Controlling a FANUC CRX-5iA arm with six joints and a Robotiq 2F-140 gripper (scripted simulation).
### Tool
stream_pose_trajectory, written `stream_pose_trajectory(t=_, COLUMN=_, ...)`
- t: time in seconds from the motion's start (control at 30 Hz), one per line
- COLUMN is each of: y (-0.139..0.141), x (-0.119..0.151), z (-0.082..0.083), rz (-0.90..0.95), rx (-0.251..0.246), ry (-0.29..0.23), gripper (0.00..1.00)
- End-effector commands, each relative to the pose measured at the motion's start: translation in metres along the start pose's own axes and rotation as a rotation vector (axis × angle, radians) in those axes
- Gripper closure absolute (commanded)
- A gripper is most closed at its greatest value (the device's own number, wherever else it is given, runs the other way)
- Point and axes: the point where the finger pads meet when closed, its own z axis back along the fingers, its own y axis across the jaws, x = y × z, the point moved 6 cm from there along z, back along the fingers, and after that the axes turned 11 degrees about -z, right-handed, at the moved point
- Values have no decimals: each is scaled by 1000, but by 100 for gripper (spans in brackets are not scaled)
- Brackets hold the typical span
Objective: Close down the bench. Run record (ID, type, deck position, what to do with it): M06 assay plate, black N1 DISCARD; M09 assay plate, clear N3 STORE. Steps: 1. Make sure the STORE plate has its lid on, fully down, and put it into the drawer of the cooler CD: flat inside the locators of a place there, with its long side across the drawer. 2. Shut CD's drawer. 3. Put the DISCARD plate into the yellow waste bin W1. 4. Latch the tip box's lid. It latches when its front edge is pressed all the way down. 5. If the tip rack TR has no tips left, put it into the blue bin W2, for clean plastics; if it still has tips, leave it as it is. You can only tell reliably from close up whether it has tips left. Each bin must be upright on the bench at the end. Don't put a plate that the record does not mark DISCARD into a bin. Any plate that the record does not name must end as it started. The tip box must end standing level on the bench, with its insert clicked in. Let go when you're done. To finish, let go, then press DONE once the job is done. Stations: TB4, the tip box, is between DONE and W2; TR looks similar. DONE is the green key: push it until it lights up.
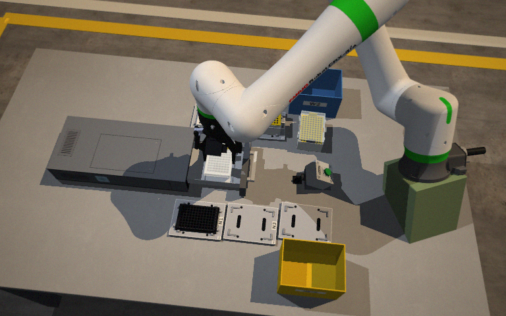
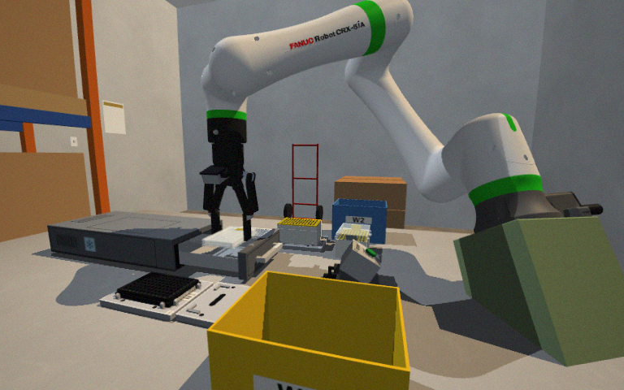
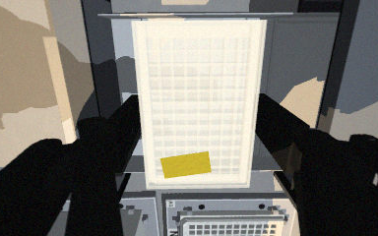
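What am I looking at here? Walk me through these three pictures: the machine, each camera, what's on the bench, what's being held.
The white and green machine is a robot arm bolted to a green pedestal. At its end is a black gripper whose jaws pinch things.

One picture looks down from above, one from the bench's front behind the yellow bin, and one from a camera on the wrist, looking down past the jaws.

On the bench: a long grey cooler with its drawer pulled open, a black plate on a numbered pad, two bare pads beside it, a blue bin, two tip containers near it, and a green button.

The jaws are shut on a clear lidded plate with a yellow label, held low over the open drawer. Whether it already touches the drawer floor, I cannot tell.
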Motion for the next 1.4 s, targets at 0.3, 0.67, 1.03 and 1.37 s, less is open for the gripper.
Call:
stream_pose_trajectory(t=0.3, y=1, x=0, z=-12, rz=0, rx=2, ry=1, gripper=90)
stream_pose_trajectory(t=0.67, y=1, x=0, z=-27, rz=0, rx=2, ry=1, gripper=90)
stream_pose_trajectory(t=1.03, y=1, x=0, z=-31, rz=0, rx=2, ry=1, gripper=90)
stream_pose_trajectory(t=1.37, y=1, x=0, z=-31, rz=0, rx=2, ry=1, gripper=90)
